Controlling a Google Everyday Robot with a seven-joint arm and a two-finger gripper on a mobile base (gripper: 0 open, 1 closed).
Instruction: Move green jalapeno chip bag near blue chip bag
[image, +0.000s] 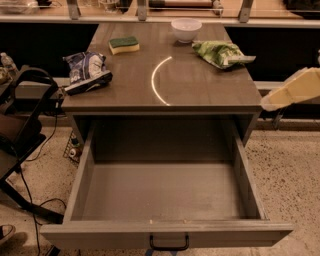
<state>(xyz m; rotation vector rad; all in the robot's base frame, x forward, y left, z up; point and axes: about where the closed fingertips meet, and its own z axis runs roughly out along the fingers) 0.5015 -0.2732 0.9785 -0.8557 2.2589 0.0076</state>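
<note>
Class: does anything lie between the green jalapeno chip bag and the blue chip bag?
Nothing visible: bare tabletop separates green jalapeno chip bag and blue chip bag; sponge and bowl sit farther back. The gripper hangs right of the tabletop.

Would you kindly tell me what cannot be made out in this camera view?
Camera view:
- gripper: pale shape at the right edge beside the table, cut off by the frame.
- blue chip bag: print too blurred to read.
- green jalapeno chip bag: far side hidden by its own crumples.
- drawer: floor behind its front panel hidden by that panel.
</note>
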